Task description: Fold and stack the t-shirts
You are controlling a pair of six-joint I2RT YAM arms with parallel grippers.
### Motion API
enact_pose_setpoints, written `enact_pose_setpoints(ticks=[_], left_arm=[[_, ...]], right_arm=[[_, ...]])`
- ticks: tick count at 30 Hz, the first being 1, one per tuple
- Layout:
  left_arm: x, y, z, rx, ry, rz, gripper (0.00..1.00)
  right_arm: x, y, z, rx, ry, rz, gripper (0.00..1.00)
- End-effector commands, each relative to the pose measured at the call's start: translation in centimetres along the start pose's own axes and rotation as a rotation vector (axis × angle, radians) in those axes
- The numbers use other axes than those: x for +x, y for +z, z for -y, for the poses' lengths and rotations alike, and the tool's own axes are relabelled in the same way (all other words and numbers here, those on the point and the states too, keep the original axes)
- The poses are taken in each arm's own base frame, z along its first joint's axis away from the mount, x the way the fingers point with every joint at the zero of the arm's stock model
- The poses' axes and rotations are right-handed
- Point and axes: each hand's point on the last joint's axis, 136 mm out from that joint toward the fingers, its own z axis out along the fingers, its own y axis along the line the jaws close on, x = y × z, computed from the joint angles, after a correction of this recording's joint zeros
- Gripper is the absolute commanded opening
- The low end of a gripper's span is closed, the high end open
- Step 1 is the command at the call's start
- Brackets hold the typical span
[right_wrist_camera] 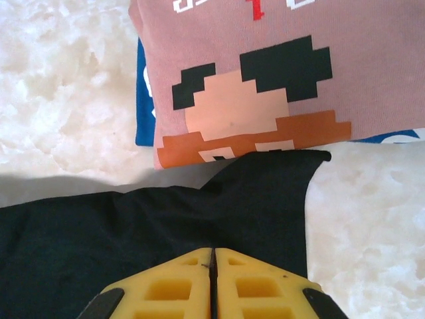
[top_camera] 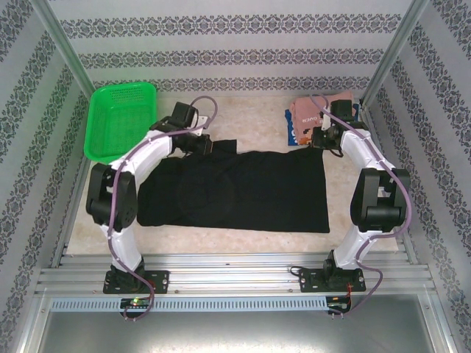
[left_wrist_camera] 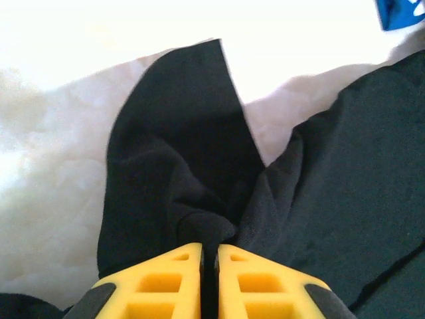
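Observation:
The large black t-shirt point(top_camera: 243, 187) is spread across the middle of the table with its far edge held up. My left gripper point(top_camera: 193, 143) is at its far left corner, and the yellow fingers point(left_wrist_camera: 179, 279) are shut on a bunched fold of the black t-shirt point(left_wrist_camera: 186, 166). At the far right corner, my right gripper point(right_wrist_camera: 213, 256) point(top_camera: 321, 140) is shut on the black t-shirt's edge point(right_wrist_camera: 265, 199). Just beyond lies the folded pink t-shirt point(right_wrist_camera: 265, 80) point(top_camera: 309, 114) with a pixel-style face and lettering. It rests on the folded blue t-shirt point(right_wrist_camera: 145, 113) point(top_camera: 292, 136).
A green mesh basket point(top_camera: 121, 118) stands at the far left corner of the table. Patterned walls with metal posts point(top_camera: 386, 62) close in both sides and the back. A corner of the blue t-shirt point(left_wrist_camera: 398, 13) shows at the top right of the left wrist view.

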Motion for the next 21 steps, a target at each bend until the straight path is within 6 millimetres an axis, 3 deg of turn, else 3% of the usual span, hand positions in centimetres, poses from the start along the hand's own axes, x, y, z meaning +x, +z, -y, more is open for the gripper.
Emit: enact_pose_setpoints(ticks=[1,9,11,14,17,21], left_arm=[[0.8,-0.1,0.6,-0.056,0.019,0.069,0.14],[7.7,-0.2,2.7,-0.056,0.017,0.026,0.22],[9.4,0.0,3.8,0.0,0.018,-0.005,0.3],[11.2,0.1,4.8,0.077,-0.021,-0.043,0.5],[9.8,-1.5,4.0,0.074,-0.115,0.044,0.69],[5.1,-4.6,1.9,0.073,-0.252,0.172,0.82]], right_arm=[[0.2,-0.4,-0.4,0.005,0.013,0.007,0.12],[0.8,-0.2,-0.5,0.004,0.023,-0.003,0.11],[1.1,-0.1,-0.5,0.004,0.026,-0.011,0.11],[1.6,0.2,-0.6,0.004,0.031,-0.022,0.11],[1.9,0.4,-0.6,0.002,0.034,-0.032,0.11],[2.1,0.3,-0.7,0.006,0.032,-0.034,0.1]])
